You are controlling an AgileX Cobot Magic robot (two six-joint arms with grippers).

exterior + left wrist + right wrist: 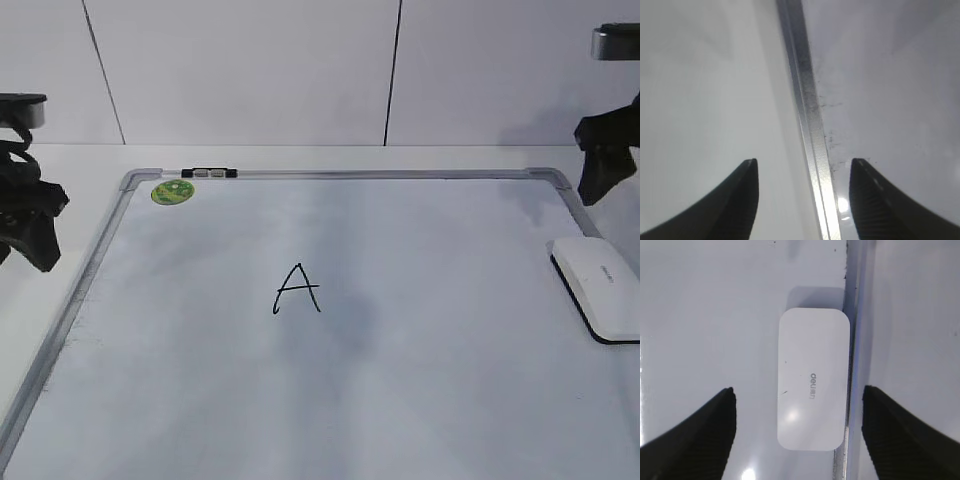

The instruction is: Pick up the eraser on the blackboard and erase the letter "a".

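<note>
The eraser (598,285), a flat white block with a black underside, lies on the blackboard (350,174) against its right frame. In the right wrist view the eraser (813,379) sits below and between my open right gripper (799,390), which hovers above it, empty. In the exterior view the right gripper (600,185) hangs over the board's far right corner. A tall pointed capital "A" (297,289) is drawn mid-board. No lowercase "a" shows. My left gripper (38,245) is open and empty, straddling the board's left frame (810,120) from above (805,165).
A round green sticker (172,191) sits at the board's far left corner, and a small black-and-grey clip (210,172) sits on the top frame. The white table surrounds the board, with a white wall behind. The board's frame (852,365) runs right beside the eraser.
</note>
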